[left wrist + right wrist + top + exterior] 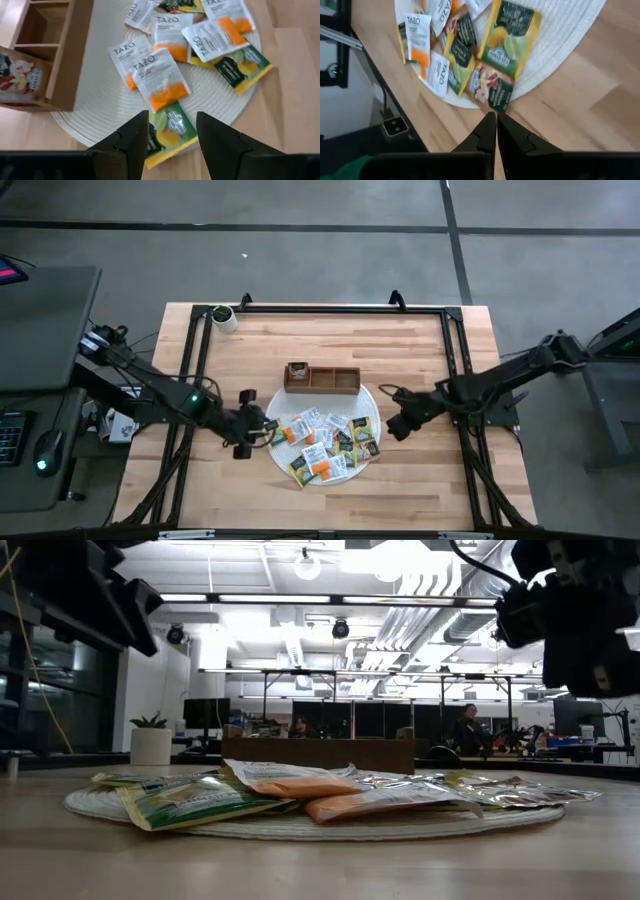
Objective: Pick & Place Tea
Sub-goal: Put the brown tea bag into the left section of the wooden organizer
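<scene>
Tea packets (325, 448) lie heaped on the round woven mat (367, 402); one already stands in the wooden tray's (322, 378) end compartment. Left gripper (167, 142) hovers, jaws parted and empty, above a green packet. Right gripper (496, 131), closed, moves nearby.

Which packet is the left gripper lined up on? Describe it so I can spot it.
Start at the round white woven mat in front of the wooden tray. At the mat's edge nearest the open left gripper lies a green-and-yellow citrus packet, partly under an orange-banded white Tazo packet.
</scene>
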Controlling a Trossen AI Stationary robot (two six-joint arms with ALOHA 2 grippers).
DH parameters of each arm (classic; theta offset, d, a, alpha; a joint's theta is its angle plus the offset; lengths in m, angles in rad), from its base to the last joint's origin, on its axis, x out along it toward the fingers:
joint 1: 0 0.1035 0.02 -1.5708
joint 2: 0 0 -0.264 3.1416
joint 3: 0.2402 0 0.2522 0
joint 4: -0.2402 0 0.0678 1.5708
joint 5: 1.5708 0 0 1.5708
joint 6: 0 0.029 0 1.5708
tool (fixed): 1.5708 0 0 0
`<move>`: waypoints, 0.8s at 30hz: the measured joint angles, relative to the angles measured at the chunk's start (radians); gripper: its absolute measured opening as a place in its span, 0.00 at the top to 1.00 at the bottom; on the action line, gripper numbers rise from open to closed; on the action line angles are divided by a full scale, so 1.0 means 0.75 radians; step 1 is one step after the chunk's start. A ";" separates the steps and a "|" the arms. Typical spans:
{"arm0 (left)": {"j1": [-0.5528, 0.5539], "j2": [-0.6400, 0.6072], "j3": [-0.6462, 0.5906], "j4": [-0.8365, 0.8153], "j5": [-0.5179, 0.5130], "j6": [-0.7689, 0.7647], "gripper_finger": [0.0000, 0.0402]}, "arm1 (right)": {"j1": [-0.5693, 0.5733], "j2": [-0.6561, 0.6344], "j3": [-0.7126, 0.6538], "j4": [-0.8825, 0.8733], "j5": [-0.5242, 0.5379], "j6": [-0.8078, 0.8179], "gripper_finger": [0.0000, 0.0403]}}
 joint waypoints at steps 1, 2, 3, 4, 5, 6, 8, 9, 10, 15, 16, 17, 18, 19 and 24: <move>-0.017 0.000 0.000 -0.006 -0.009 -0.013 0.60 | 0.024 0.011 -0.025 0.049 0.007 0.042 0.97; -0.035 0.000 0.000 -0.012 -0.026 -0.029 0.60 | 0.046 0.023 -0.050 0.089 0.008 0.083 0.97; -0.052 0.000 0.000 -0.020 -0.043 -0.048 0.60 | 0.066 0.033 -0.073 0.127 0.009 0.120 0.97; -0.069 0.000 0.000 -0.030 -0.061 -0.065 0.60 | 0.086 0.044 -0.097 0.163 0.018 0.159 0.97; -0.084 0.000 0.000 -0.038 -0.080 -0.082 0.60 | 0.107 0.053 -0.121 0.201 0.036 0.198 0.97; -0.101 0.000 0.000 -0.039 -0.095 -0.098 0.60 | 0.128 0.061 -0.142 0.236 0.060 0.231 0.97; -0.132 0.000 0.000 -0.053 -0.113 -0.132 0.60 | 0.168 0.080 -0.183 0.326 0.118 0.283 0.95; -0.147 0.000 0.000 -0.062 -0.117 -0.148 0.60 | 0.187 0.090 -0.203 0.377 0.140 0.305 0.93; -0.161 0.000 0.000 -0.069 -0.120 -0.162 0.60 | 0.203 0.102 -0.223 0.426 0.161 0.328 0.91; -0.210 0.000 0.000 -0.069 -0.152 -0.205 0.60 | 0.261 0.178 -0.257 0.522 0.191 0.386 0.74; -0.210 0.000 0.000 -0.069 -0.156 -0.211 0.60 | 0.266 0.195 -0.257 0.522 0.191 0.389 0.70; -0.209 0.000 0.000 -0.070 -0.159 -0.217 0.60 | 0.270 0.213 -0.257 0.525 0.191 0.390 0.67; -0.209 0.000 0.000 -0.070 -0.163 -0.224 0.60 | 0.271 0.231 -0.257 0.532 0.188 0.391 0.64; -0.209 0.000 0.000 -0.071 -0.167 -0.230 0.60 | 0.270 0.250 -0.257 0.545 0.184 0.391 0.61; -0.209 0.001 0.000 -0.073 -0.165 -0.234 0.60 | 0.270 0.351 -0.257 0.641 0.171 0.390 0.56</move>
